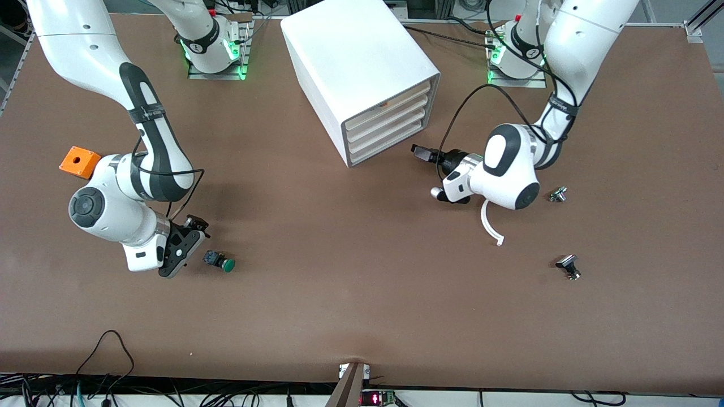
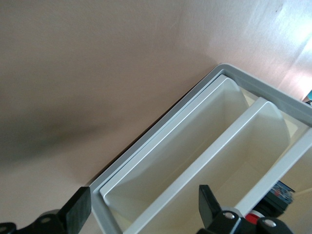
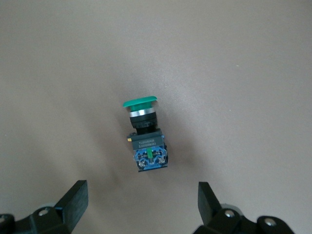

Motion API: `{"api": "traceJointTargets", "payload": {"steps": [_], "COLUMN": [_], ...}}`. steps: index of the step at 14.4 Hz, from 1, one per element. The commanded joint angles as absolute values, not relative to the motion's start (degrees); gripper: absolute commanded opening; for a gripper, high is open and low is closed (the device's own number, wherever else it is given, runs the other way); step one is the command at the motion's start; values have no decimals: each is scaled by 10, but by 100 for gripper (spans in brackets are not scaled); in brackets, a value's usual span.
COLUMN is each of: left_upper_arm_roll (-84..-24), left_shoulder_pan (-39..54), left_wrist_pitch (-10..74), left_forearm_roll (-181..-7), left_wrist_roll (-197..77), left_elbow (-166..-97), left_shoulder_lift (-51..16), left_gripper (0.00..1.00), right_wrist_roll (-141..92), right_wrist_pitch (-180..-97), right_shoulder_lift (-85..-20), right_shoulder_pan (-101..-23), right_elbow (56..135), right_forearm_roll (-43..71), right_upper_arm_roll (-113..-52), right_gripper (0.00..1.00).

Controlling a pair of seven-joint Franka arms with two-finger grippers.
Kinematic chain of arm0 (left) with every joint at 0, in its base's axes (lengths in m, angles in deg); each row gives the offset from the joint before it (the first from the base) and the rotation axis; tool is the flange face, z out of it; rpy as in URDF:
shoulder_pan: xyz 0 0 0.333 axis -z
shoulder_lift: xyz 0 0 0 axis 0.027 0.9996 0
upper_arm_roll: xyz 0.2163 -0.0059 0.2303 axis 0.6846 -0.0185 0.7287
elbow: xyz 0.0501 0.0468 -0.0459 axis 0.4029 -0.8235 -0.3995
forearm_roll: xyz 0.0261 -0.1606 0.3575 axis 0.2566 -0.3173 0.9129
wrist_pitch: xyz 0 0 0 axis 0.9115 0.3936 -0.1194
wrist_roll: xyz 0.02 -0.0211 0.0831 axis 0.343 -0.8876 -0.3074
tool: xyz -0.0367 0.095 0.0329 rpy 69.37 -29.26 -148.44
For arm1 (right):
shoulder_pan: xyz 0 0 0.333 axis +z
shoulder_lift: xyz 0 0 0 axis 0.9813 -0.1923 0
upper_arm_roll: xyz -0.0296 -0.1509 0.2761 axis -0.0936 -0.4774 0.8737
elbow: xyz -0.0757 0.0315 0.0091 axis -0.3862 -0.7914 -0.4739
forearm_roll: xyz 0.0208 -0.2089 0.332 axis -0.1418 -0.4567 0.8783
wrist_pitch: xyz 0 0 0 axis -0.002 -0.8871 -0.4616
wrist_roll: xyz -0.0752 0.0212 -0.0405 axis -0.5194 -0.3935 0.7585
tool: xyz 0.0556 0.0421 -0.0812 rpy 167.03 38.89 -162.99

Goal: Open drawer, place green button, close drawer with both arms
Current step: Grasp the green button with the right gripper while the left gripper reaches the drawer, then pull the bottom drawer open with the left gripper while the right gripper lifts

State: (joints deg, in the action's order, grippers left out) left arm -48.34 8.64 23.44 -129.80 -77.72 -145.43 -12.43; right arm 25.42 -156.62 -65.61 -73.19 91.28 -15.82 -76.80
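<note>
— Why is the right gripper (image 1: 189, 240) hanging so low at that end of the table?

— It's over the button (image 1: 219, 261), which lies on its side on the bare table, green cap pointing toward four o'clock from the dark body in the front view. On the wrist camera the button (image 3: 145, 139) sits between the two fingers (image 3: 75, 201), which stand wide apart with nothing in them. I'd say it is lined up that way so the fingers can drop either side of the body.

— And the other arm?

— The left gripper (image 1: 427, 154) is just off the front of the cabinet (image 1: 362, 73), at about four o'clock from its lower corner, pointing at the stacked fronts. Its jaws are apart too; its camera looks straight at the bottom drawer (image 2: 195, 156), between the fingers (image 2: 78, 212).

— So is the drawer (image 1: 390, 146) open?

— No, all four fronts look flush. Probably that's why the left arm is level with the bottom one: it has to catch the lip and pull before the button can go in.

— What about the other bits lying around?

— An orange box (image 1: 80, 161) by the right arm's elbow, two small metal parts (image 1: 557, 194) and (image 1: 568, 265) at the left arm's end. Not part of this, I'd guess.
</note>
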Motion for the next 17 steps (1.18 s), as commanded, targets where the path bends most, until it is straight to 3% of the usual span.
{"api": "traceJointTargets", "payload": {"steps": [1,8,13,15,17], "left_upper_arm_roll": [-482,-495,-549,-555,-553], "left_shoulder_pan": [97,144,145,150,148], "left_wrist_pitch": [244,246,345,362,362], "left_forearm_roll": [-1326,-1401,-1438,-1439,-1437], "left_wrist_roll": [-805,-805,-805,-805,-808], "left_elbow": [-1474,-1496,-1532,-1538,-1538], "left_shoulder_lift": [-133,-124,-121,-119,-120], "left_gripper": [97,97,90,76,43], "right_wrist_roll": [291,303,319,319,319], "right_wrist_pitch": [-1585,-1626,-1661,-1665,-1665], "right_shoulder_lift": [-680,-709,-727,-731,-731], "right_shoulder_pan": [-730,-717,-714,-715,-715], "right_elbow": [901,900,900,900,900], "right_forearm_roll": [-142,-142,-141,-141,-140], "right_upper_arm_roll": [-767,-767,-767,-767,-767], "right_gripper": [100,100,99,97,85]}}
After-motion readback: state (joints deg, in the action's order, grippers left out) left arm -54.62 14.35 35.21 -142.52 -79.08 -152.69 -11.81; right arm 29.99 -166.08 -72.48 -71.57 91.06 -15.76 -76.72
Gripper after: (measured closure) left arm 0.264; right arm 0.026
